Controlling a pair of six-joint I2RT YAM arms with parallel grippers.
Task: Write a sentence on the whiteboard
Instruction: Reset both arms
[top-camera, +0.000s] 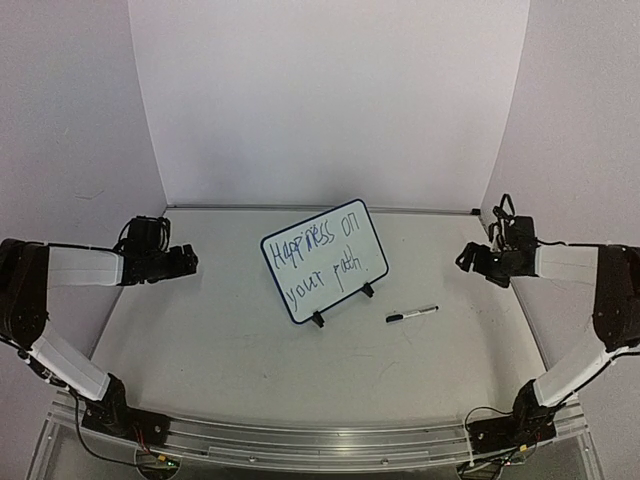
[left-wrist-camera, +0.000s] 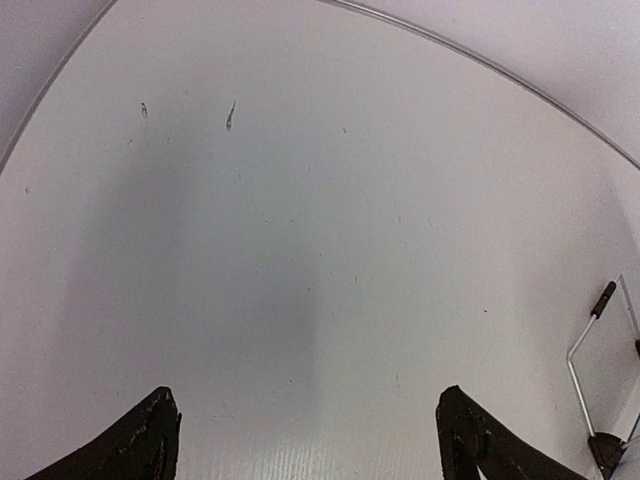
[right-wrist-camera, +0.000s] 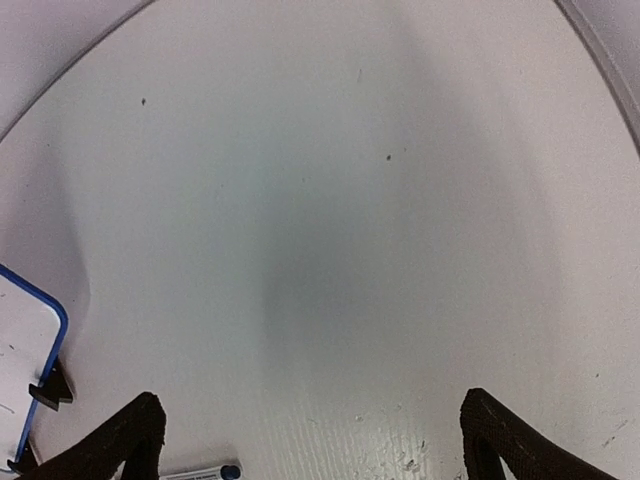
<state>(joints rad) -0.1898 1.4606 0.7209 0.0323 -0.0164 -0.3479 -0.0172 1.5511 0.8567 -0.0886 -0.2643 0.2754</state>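
Observation:
The whiteboard (top-camera: 325, 260) stands tilted on two black clip feet at the table's middle. The sentence (top-camera: 318, 252) reads "Happiness on your path" in two slanted dark-blue lines. A slim marker pen (top-camera: 412, 314) lies on the table right of the board. My left gripper (top-camera: 190, 260) is open and empty, well left of the board. My right gripper (top-camera: 464, 260) is open and empty, right of the board and behind the pen. The right wrist view shows the board's blue-rimmed corner (right-wrist-camera: 30, 360) and the pen's tip (right-wrist-camera: 205, 472). The left wrist view shows the board's back stand (left-wrist-camera: 590, 350).
White walls enclose the table at the back and both sides. A metal rail (top-camera: 310, 435) runs along the near edge between the arm bases. Small dark specks mark the table surface (left-wrist-camera: 230, 118).

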